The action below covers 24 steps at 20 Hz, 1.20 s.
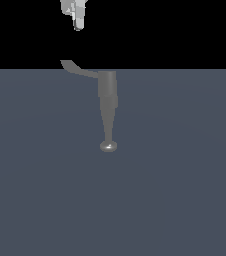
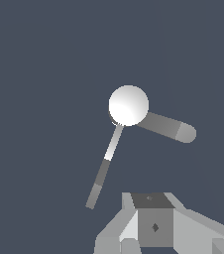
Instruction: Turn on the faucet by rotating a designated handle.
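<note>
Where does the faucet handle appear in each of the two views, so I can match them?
Exterior view: the handle curves out from the top of the faucet toward the exterior view's left, below the gripper.
Wrist view: the handle is the thin strip running from the faucet's bright round top.
Shared landmark: the faucet.

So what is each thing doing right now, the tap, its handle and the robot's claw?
faucet: standing on the grey floor, untouched.
handle: sticking out sideways toward the exterior view's left, nothing touching it, so not yet turned.
gripper: hanging in the air above the handle, holding nothing; open or shut cannot be told.
</note>
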Each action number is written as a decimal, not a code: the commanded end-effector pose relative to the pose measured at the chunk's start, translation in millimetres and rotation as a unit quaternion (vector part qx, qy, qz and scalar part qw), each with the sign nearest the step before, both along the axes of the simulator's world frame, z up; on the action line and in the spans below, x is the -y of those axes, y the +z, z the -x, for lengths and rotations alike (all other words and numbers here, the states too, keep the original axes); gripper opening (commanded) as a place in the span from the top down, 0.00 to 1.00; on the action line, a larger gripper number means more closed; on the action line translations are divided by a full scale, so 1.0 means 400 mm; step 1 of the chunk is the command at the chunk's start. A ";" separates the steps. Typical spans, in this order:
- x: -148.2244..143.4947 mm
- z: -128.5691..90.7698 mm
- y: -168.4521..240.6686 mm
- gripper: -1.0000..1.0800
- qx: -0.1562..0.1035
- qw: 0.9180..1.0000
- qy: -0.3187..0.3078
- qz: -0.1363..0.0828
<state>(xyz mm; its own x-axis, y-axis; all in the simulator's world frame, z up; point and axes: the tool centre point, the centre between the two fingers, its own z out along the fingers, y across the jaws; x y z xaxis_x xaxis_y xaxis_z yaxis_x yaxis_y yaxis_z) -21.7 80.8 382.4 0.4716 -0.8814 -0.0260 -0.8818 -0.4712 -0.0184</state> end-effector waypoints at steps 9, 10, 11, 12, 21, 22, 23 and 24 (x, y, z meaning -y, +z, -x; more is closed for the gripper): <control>-0.066 -0.100 -0.121 1.00 -0.004 0.993 -0.114 0.008; -0.071 -0.107 -0.131 1.00 -0.004 0.992 -0.123 0.009; -0.076 -0.113 -0.140 1.00 -0.005 0.991 -0.131 0.010; -0.081 -0.119 -0.149 1.00 -0.005 0.990 -0.139 0.011; -0.108 -0.151 -0.202 1.00 -0.005 0.983 -0.181 0.015; -0.109 -0.153 -0.204 1.00 -0.005 0.983 -0.183 0.015; -0.110 -0.154 -0.206 1.00 -0.005 0.983 -0.185 0.015; -0.110 -0.154 -0.207 1.00 -0.005 0.983 -0.186 0.015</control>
